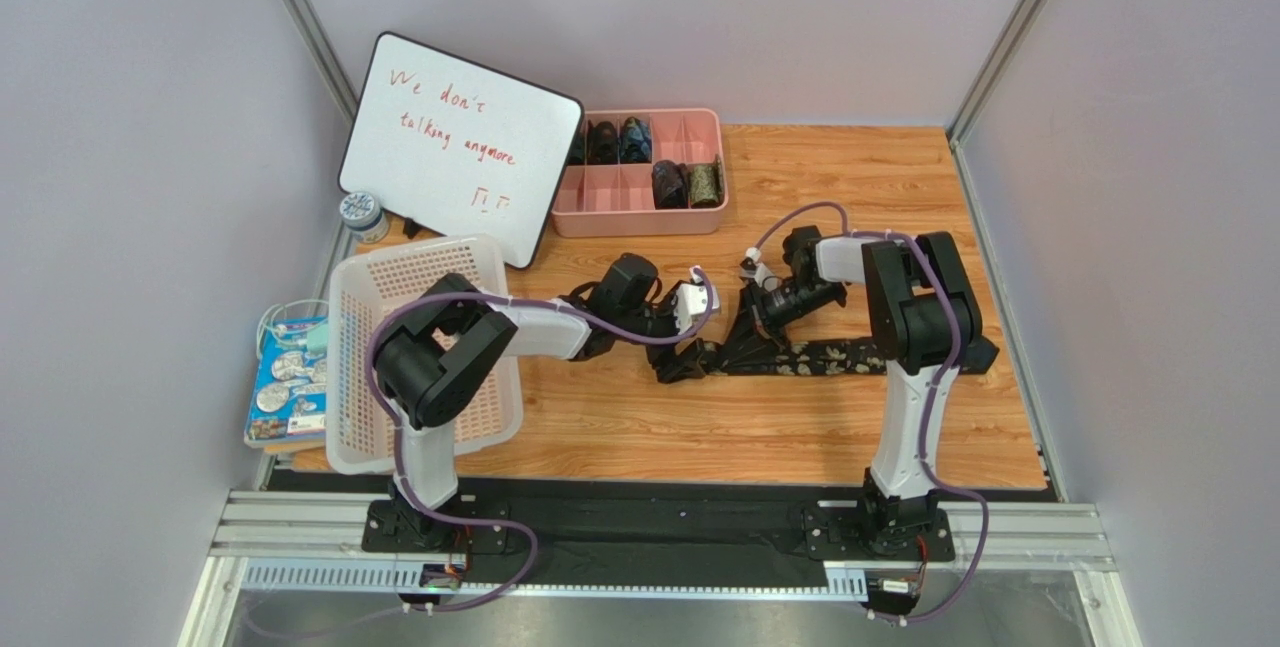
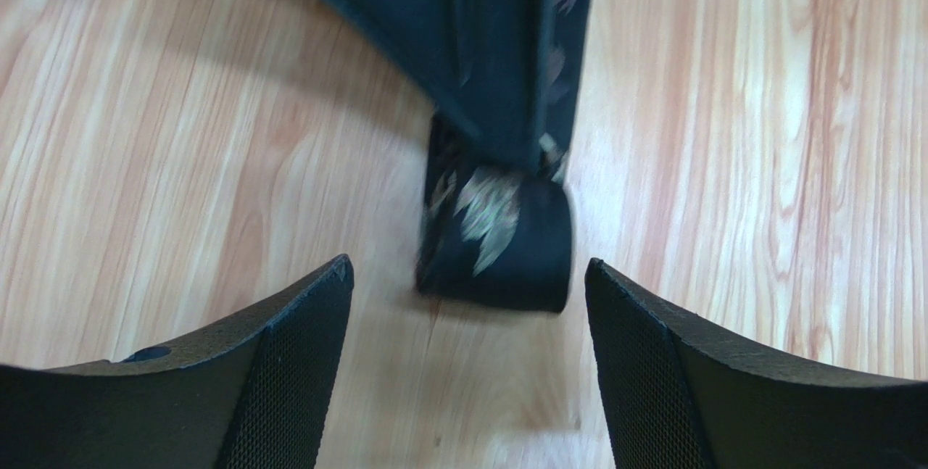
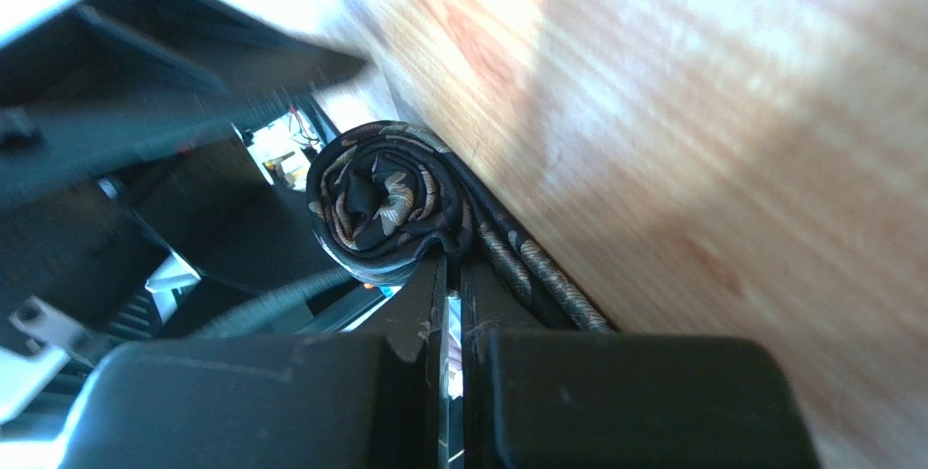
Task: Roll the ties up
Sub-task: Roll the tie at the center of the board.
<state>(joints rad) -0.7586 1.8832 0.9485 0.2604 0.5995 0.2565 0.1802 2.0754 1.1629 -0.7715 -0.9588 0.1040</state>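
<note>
The left tool [image 2: 468,268] stands wide open low over the wooden tabletop [image 2: 163,165], its fingers either side of, and clear of, the rolled end of the dark leaf-patterned tie [image 2: 496,235]. The rest of the tie trails rightward across the wood. The right tool [image 3: 452,273] is pinched shut on the tie beside the coil.

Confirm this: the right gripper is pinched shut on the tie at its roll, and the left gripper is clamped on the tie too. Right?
Wrong on the left. The left wrist view shows the left gripper open, standing clear of the tie on either side. The right gripper is indeed pinched shut on the tie at its roll.
</note>
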